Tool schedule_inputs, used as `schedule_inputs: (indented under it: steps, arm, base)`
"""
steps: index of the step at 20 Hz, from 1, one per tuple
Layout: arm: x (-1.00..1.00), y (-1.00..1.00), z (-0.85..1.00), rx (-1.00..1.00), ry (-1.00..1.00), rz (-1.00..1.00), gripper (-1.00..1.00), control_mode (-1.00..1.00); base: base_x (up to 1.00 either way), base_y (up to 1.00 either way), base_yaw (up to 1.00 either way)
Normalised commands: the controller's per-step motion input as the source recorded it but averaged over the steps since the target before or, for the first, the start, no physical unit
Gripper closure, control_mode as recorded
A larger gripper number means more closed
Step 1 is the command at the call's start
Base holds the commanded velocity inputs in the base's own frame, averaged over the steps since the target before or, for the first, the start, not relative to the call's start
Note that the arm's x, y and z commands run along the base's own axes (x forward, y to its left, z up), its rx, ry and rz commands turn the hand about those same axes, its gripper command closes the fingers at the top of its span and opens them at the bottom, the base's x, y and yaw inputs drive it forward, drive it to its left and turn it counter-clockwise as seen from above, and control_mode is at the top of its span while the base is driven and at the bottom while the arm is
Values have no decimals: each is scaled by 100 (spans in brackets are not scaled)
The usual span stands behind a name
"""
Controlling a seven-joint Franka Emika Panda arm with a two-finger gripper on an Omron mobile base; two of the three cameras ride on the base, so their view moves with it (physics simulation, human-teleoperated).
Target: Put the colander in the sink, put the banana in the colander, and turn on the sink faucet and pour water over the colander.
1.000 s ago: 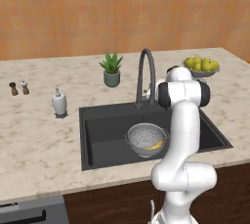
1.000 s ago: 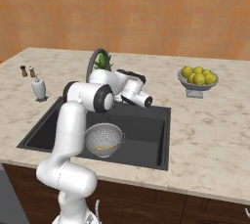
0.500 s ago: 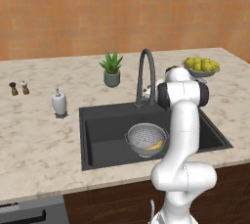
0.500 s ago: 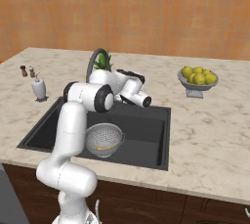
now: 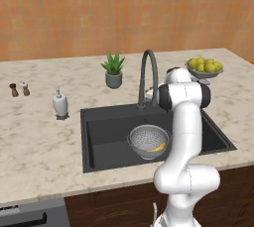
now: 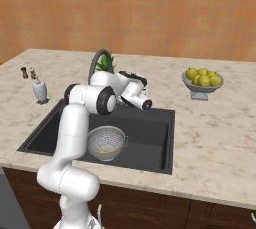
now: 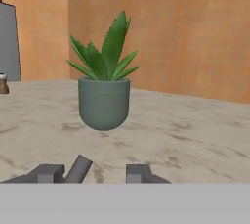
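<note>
Colander (image 5: 148, 141) sits low in the sink (image 5: 104, 137), toward its front edge, with the banana (image 5: 157, 147) lying inside it, so both placing steps look done and the fruit waits where water from above could run through the holes. Left to right along the counter (image 5: 34, 141): two small shakers (image 5: 19, 89) near the back left, a white soap dispenser (image 5: 60, 104) just beside the sink's left rim, a potted plant (image 5: 113, 70) behind the basin, the sink faucet (image 5: 148, 75) arching over it, and a fruit bowl (image 5: 204, 68) at the back right. The gripper (image 7: 95, 171) sits at the faucet's base, and in the hand view a dark lever-like rod stands between its finger tips; whether the jaws are clamped on it I cannot tell. Likely it is there to work the tap. No brand, label or writing is readable anywhere.
</note>
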Motion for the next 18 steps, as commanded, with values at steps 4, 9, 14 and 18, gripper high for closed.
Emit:
schedule_inputs:
  steps: [4, 9, 14, 18]
  arm:
    - [29, -62, -32, 0, 0, -1, 100, -100]
    - [31, -71, -29, 0, 0, 0, 100, -100]
    - [30, -73, -29, 0, 0, 0, 100, -100]
    - [30, -74, -31, 0, 0, 0, 100, -100]
  base:
    - [0, 0, 0]
    - [0, 0, 0]
    - [0, 0, 0]
    - [0, 0, 0]
